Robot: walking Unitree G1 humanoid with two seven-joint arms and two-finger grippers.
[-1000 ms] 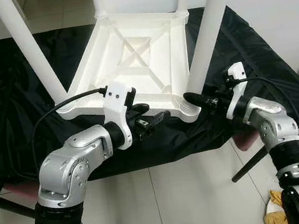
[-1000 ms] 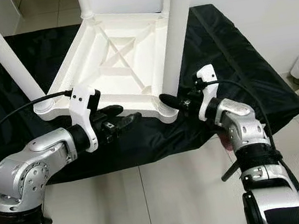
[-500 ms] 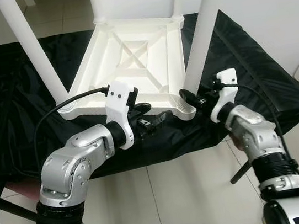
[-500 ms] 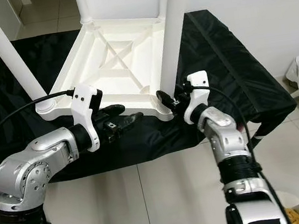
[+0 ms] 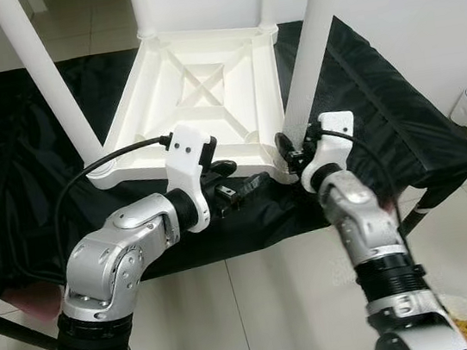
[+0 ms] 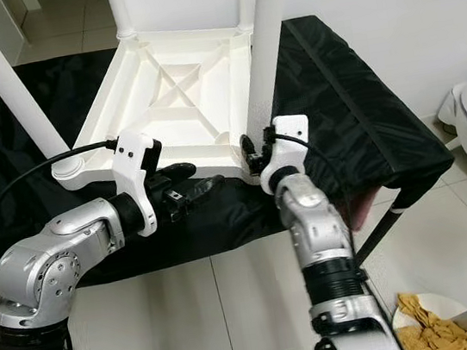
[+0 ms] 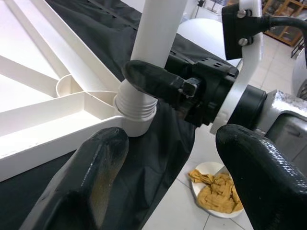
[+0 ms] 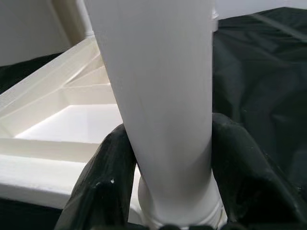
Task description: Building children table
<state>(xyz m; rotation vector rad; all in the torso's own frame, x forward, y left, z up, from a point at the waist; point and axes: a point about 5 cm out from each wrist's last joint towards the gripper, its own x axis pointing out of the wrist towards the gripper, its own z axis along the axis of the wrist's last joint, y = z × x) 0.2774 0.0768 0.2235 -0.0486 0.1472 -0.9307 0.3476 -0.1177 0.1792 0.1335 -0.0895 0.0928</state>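
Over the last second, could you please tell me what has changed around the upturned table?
The right gripper swung in from the outer side of the near right leg and its jaws now straddle the leg's base, just above the threaded collar. The left gripper stayed open, hovering off the table frame's near edge. The frame, its legs and the black cloth lie as before.

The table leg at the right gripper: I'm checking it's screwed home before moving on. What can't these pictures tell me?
- Threaded joint of the near-right leg: in the right wrist view, the right gripper fingers cover its sides.
- Leg tops: cut off by the top edge in the eye views.
- Tabletop upper face: turned down onto the black cloth.
- Left gripper: open, holding nothing.
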